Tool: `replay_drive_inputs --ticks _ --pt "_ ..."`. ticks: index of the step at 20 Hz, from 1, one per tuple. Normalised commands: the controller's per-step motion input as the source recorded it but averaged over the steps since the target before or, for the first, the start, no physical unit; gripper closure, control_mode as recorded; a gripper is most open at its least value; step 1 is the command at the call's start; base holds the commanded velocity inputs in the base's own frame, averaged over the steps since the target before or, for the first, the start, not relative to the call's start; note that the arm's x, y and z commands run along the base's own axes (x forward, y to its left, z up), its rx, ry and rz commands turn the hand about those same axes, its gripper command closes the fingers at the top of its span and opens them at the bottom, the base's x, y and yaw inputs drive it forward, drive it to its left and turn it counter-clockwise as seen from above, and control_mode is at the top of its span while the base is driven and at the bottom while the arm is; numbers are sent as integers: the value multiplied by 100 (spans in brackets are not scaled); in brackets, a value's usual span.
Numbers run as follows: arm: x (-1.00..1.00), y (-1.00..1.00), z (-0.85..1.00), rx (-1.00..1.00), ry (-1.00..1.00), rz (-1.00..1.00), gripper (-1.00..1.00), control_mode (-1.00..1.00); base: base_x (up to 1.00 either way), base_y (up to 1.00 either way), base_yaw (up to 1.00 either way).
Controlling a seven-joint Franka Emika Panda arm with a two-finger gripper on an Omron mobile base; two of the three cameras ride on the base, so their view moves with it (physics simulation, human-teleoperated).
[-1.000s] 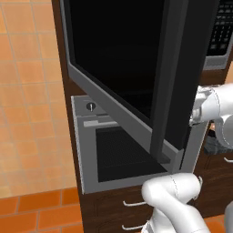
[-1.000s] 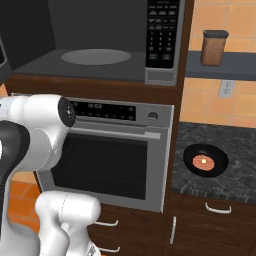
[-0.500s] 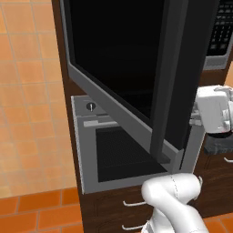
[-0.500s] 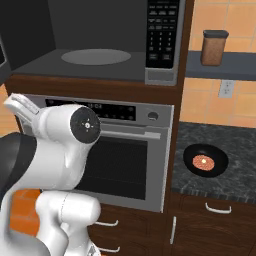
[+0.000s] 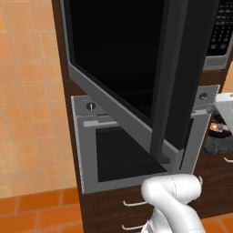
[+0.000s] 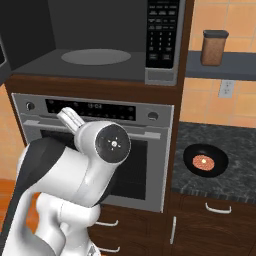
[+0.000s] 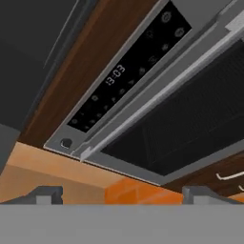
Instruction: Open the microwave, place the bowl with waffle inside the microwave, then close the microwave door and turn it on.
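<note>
Swinging round since a second ago, the white arm's elbow now sits low in front of the oven (image 6: 95, 150) in the right base view. Above it the microwave (image 6: 100, 45) stands open, its turntable bare, the microwave door (image 5: 136, 68) swung out to the left. Right, on the counter (image 6: 235, 175), lies a bowl (image 6: 205, 161). The fingers (image 7: 47, 194) stand wide apart, holding nothing.

The white arm (image 6: 75, 175) rises from the base and folds forward at a thick elbow with a round dark-edged joint cap (image 6: 113, 143), while the gripper (image 7: 122, 194) holds its two dark fingertips (image 7: 45, 194) spread wide apart with nothing between them.
</note>
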Motion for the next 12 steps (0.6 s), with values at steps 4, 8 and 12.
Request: replay_drive_inputs --ticks 4,8,12 --pt "20 -100 -2 0 13 -14 -100 -100 0 0 0" --pt "19 -100 -7 0 15 -8 -100 -100 0 0 0" --pt "13 -100 -15 0 14 -7 -100 -100 0 0 0"
